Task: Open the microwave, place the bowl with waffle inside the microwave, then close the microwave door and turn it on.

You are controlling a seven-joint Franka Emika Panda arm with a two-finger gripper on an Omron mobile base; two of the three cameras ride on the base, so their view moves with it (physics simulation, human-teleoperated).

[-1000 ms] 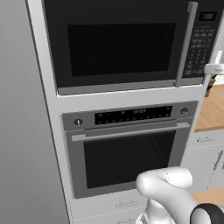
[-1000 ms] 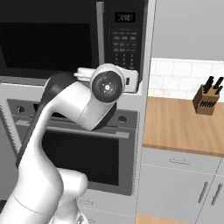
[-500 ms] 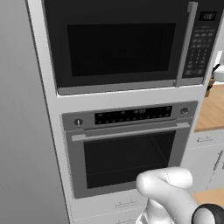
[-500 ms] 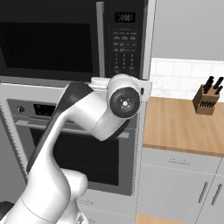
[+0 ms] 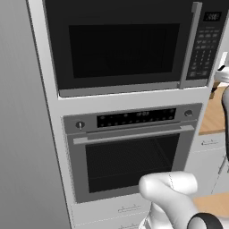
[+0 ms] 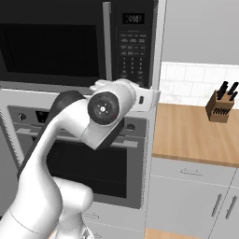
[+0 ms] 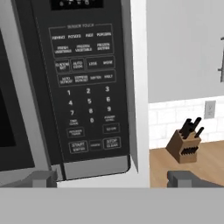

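The microwave [image 5: 120, 44] sits built in above the oven, and its black microwave door [image 6: 51, 46] is closed, with the long grey handle [image 5: 191, 44] upright beside the keypad strip [image 6: 133, 46]. My gripper [image 7: 114, 179] hangs open and empty in front of the keypad's [image 7: 87, 92] lower right corner, a short way off it; both fingertips [image 7: 41, 178] show far apart. In the right base view my white hand [image 6: 145, 99] is level with the microwave's bottom right corner. The bowl is out of view.
Below the microwave is an oven [image 5: 129, 156] with a horizontal bar handle. To the right runs a wooden counter [image 6: 196, 133] carrying a knife block [image 6: 221, 105], with grey drawers [image 6: 186, 196] beneath. A wall outlet [image 7: 210, 109] sits above the knife block [image 7: 186, 144].
The arm has re-posed: its wrist joint dropped lower and the hand shifted slightly right and down along the microwave's right edge. The gripper stayed open.
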